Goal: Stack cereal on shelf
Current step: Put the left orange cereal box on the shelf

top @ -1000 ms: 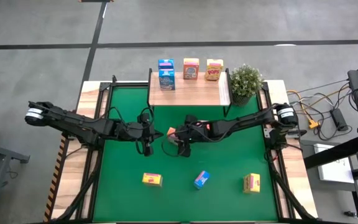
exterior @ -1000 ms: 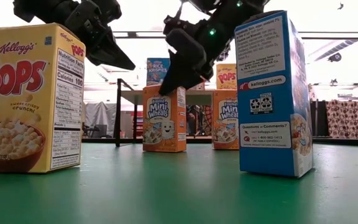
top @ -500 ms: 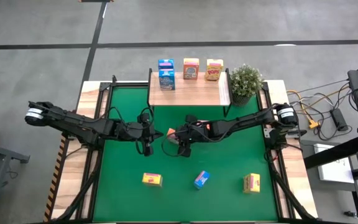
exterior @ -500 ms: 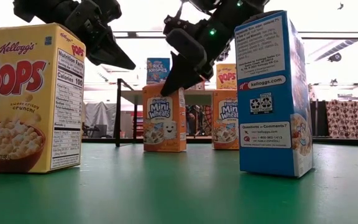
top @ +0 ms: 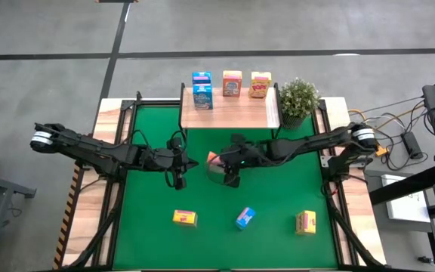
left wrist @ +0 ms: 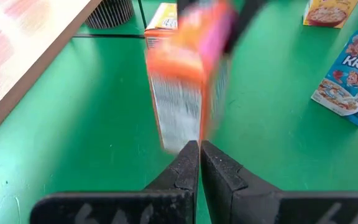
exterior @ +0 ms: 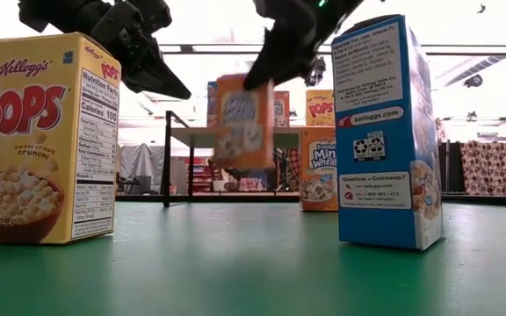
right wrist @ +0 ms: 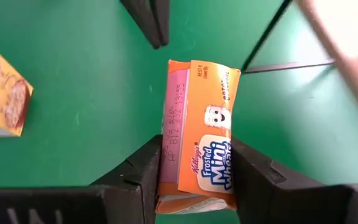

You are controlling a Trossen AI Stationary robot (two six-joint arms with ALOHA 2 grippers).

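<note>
So the orange Mini-Wheats box [exterior: 242, 121] isn't standing on the mat anymore like a second ago, it's up in the air now, tilted, and the right arm has moved mostly straight up. The right tool [right wrist: 194, 180] is clamped on that box, one finger on each side, pretty clear in the right wrist view. The left tool [left wrist: 199, 163] is pinched fully closed with nothing in it, hovering just at 9 o'clock of the lifted box. The shelf [top: 229, 110] sits at 12 o'clock on the worktop [top: 112, 113] with blue, orange and yellow boxes on it. A yellow Pops box [top: 185, 217], a blue Rice Krispies box [top: 245, 218] and another yellow box [top: 306, 221] line up at 6 o'clock on the green mat [top: 278, 193].
</note>
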